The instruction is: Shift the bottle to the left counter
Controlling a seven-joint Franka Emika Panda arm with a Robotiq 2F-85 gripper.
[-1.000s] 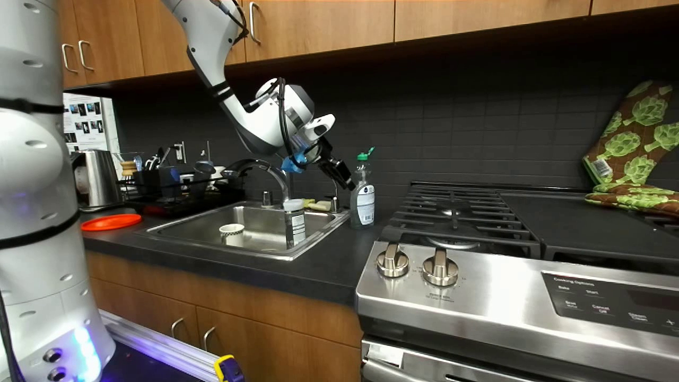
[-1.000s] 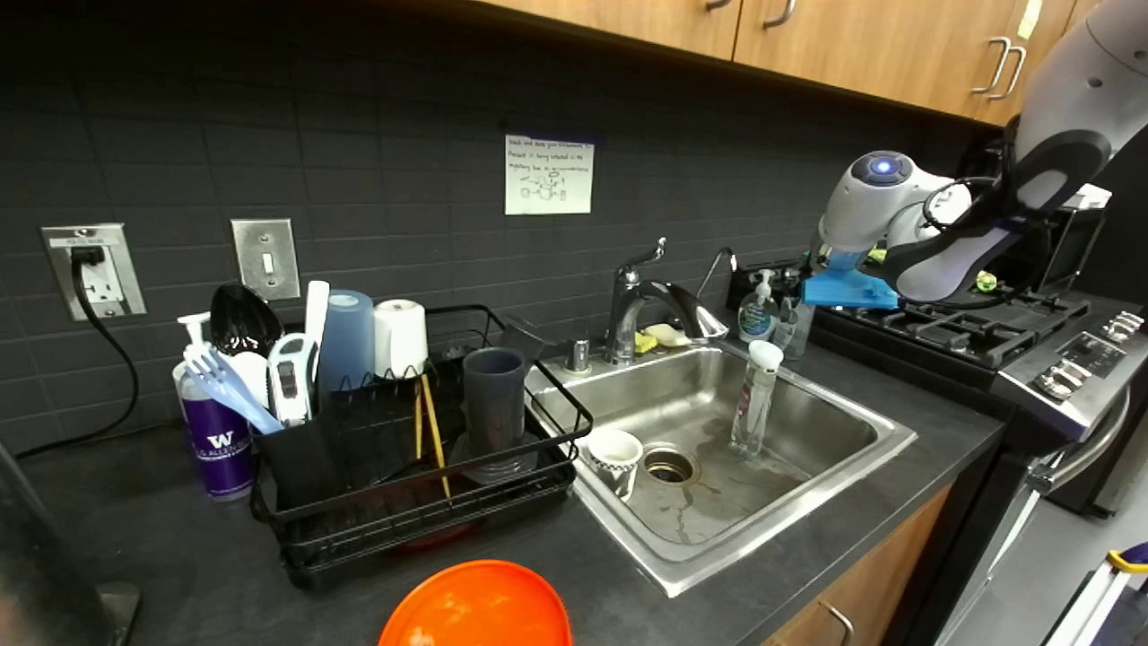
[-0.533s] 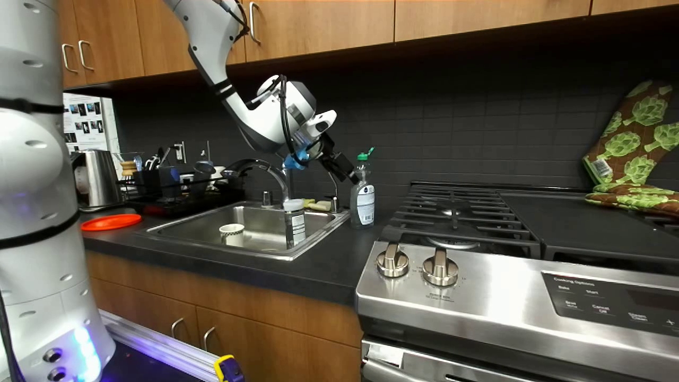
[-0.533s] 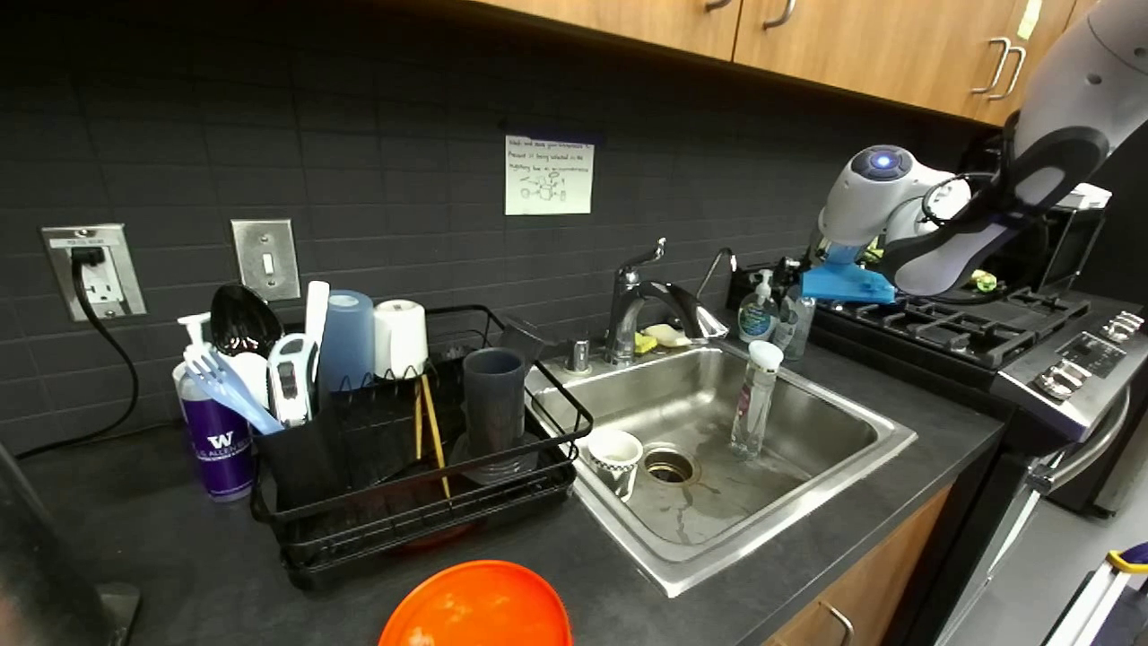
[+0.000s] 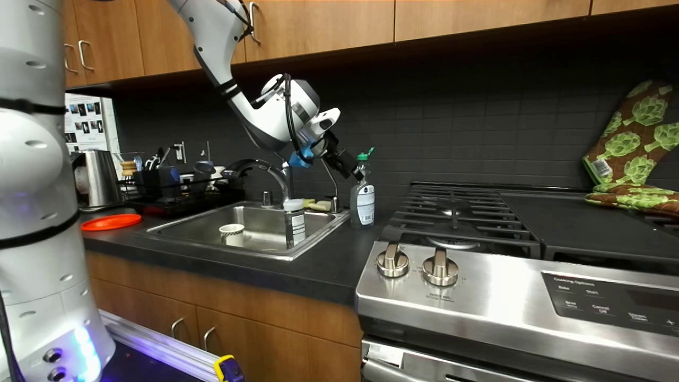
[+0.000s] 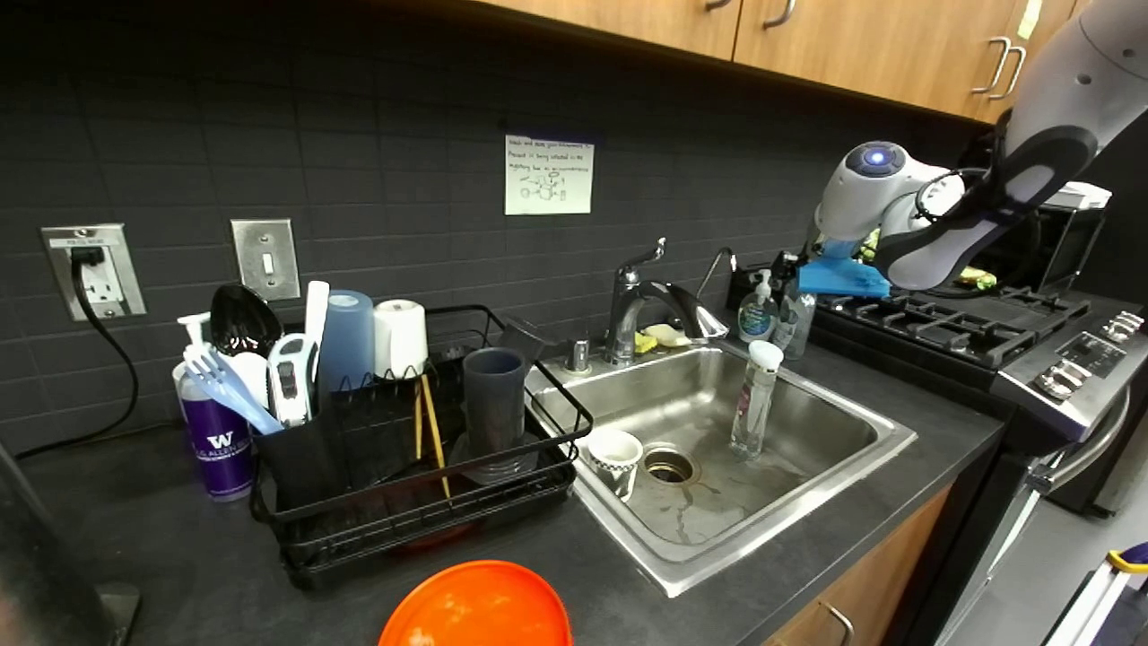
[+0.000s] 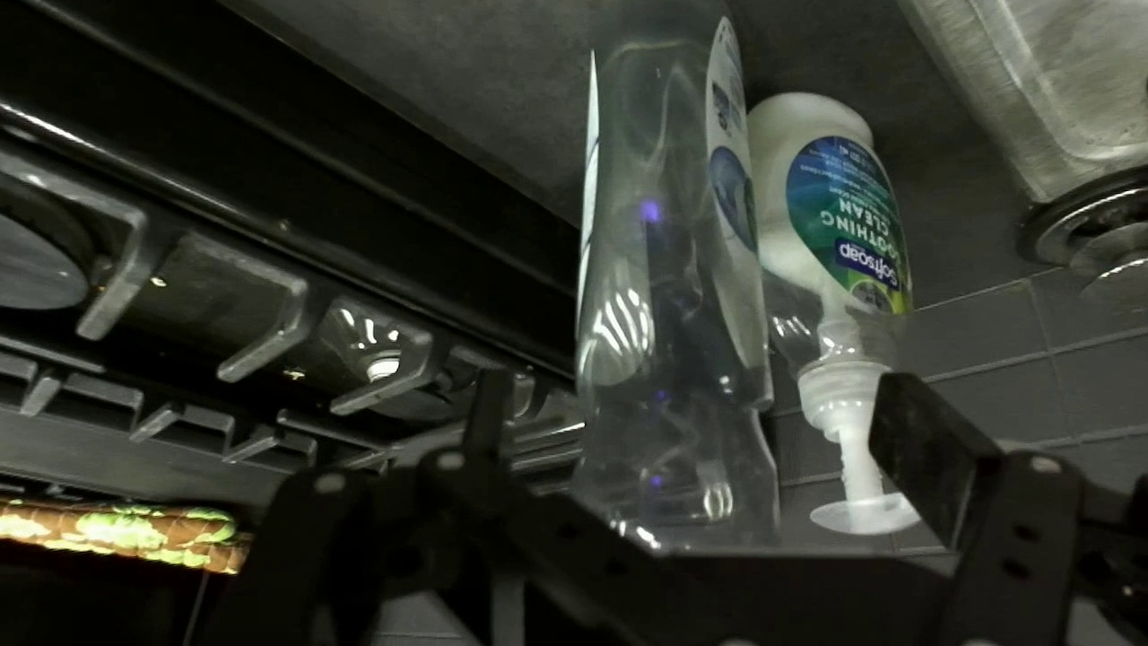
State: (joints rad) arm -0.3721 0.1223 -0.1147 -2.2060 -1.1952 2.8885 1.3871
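The clear bottle with a green top (image 5: 363, 197) stands upright on the dark counter between sink and stove. In the wrist view the bottle (image 7: 664, 269) runs down between my widely spread fingers, with a visible gap on either side. My gripper (image 7: 708, 431) is open and holds nothing. Seen in an exterior view, the gripper (image 5: 356, 173) tilts down beside the bottle's neck and overlaps it; contact cannot be told there. The left counter (image 6: 215, 574) is the dark top that extends past the sink, with an orange plate (image 6: 480, 615) on it.
A soap pump bottle (image 7: 834, 215) stands right beside the bottle. The sink (image 6: 870, 431) holds a cup (image 6: 615, 458) and a slim white-capped bottle (image 6: 755, 399). A tall faucet (image 6: 641, 305), a full dish rack (image 6: 404, 502) and the stove grates (image 5: 451, 212) flank the area.
My gripper has moved a little to the right and up, closer to the bottle's neck. The bottle and the other objects stay in place.
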